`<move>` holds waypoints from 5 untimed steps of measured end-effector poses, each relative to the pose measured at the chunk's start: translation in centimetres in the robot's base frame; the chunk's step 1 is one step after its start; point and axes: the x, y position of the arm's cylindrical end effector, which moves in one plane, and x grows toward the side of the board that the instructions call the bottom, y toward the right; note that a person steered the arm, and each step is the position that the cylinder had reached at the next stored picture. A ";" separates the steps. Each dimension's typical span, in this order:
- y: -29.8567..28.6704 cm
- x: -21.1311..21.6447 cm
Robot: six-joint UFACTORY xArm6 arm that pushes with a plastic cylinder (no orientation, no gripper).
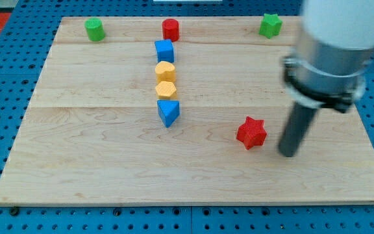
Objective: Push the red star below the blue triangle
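The red star [251, 132] lies on the wooden board [96, 162], right of centre. The blue triangle [168, 112] sits at the bottom of a column of blocks near the board's middle, to the left of the star and slightly higher. My tip [288, 154] rests on the board just to the right of the red star and a little lower, with a small gap between them. The arm's white and grey body fills the view's top right.
Above the blue triangle stand two yellow blocks [165, 90] [165, 71] and a blue cube [164, 51]. A red cylinder [170, 29], a green cylinder [95, 29] and a green star [271, 25] lie along the top edge.
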 end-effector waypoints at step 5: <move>-4.5 -4.2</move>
